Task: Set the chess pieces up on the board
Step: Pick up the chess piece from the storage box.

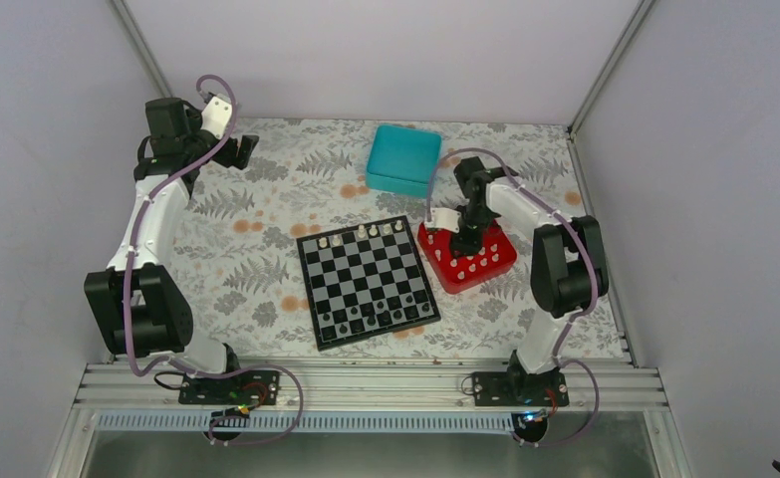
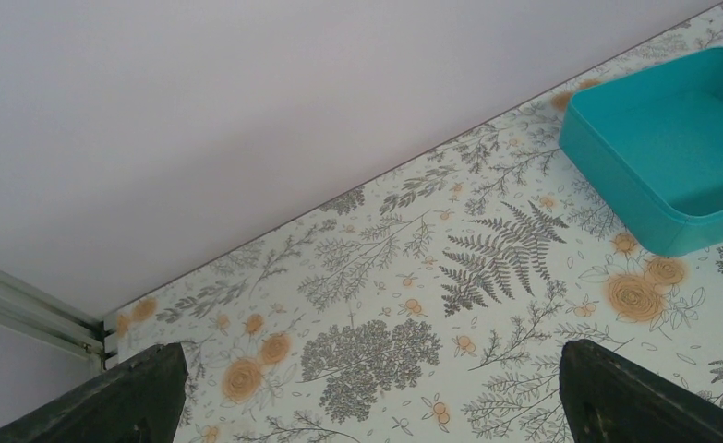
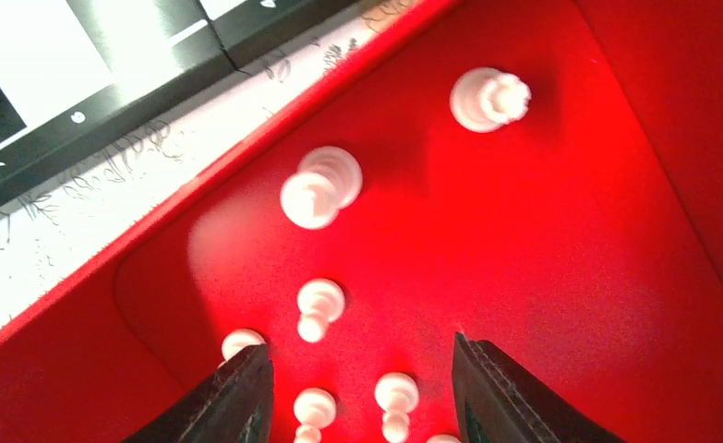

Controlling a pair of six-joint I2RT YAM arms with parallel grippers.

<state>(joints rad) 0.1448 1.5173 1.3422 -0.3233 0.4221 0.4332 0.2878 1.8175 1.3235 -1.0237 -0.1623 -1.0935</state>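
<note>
Red tray (image 3: 570,277) holds white chess pieces (image 3: 320,187), just beside the board (image 1: 371,279) | your right gripper (image 3: 359,365) hangs open, empty, over a cluster; left gripper (image 2: 371,355) gapes, empty | risk: you pinch two; they crowd together

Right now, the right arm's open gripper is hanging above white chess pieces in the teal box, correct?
Not quite: the container is a red tray, not a teal one. The right gripper does hang open above white chess pieces in it, as the right wrist view shows.
</note>
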